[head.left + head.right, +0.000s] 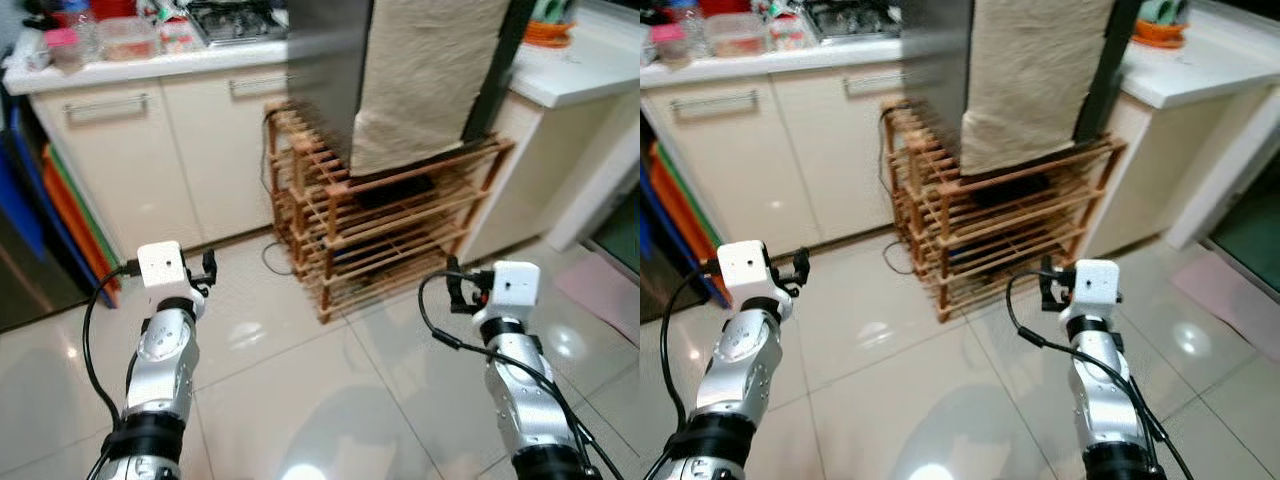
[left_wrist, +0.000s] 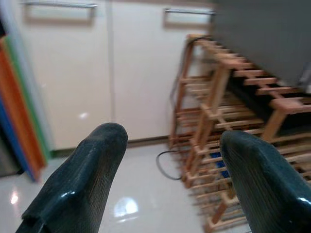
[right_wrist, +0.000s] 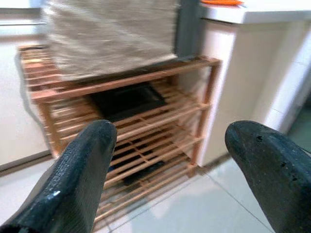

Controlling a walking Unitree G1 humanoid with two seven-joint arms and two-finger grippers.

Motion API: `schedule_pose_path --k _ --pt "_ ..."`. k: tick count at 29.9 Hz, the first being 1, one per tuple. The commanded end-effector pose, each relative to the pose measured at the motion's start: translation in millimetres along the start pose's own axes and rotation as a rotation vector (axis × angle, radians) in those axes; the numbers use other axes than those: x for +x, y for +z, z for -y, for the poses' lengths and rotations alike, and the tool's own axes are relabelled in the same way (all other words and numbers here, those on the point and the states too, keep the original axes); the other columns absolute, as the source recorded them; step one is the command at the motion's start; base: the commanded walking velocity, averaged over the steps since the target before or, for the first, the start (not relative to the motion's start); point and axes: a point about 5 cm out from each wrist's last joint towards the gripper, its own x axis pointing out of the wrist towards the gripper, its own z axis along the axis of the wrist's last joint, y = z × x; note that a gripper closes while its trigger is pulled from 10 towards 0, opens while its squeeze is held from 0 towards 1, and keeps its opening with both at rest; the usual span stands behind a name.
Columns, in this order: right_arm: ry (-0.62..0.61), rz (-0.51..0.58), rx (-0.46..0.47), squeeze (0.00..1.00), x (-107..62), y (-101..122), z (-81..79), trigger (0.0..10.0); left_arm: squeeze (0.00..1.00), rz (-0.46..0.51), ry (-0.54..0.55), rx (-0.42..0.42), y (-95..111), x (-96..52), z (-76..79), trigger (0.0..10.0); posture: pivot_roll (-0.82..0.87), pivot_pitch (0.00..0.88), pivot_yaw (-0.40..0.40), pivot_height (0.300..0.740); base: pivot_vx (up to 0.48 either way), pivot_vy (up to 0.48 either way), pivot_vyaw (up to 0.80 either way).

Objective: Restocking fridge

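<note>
You've got both arms raised over the glossy pale tile floor [image 1: 300, 400], nothing held. Left gripper [image 2: 167, 179] fingers spread wide, empty; right gripper [image 3: 167, 174] same. Ahead: slatted wooden rack [image 1: 380, 225] w/ a grey fridge [image 1: 330, 70] standing on top, beige cloth [image 1: 425, 75] draped over its front. Cream cabinets [image 1: 140, 160] sit just left of the rack.

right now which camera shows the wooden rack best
The left eye view: the whole wooden rack shows, from its top to the floor, under the cloth-draped appliance. The right eye view matches it. The right wrist view shows its front shelves close up, the left wrist view one side.
</note>
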Motion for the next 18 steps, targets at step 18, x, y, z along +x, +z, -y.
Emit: schedule_pose_path --k 18 --pt "0.197 0.100 -0.015 0.00 11.0 22.3 -41.5 10.0 0.00 0.031 -0.013 0.001 1.7 -2.7 9.3 10.0 0.02 0.000 -0.031 0.719 0.445 0.000 0.38"
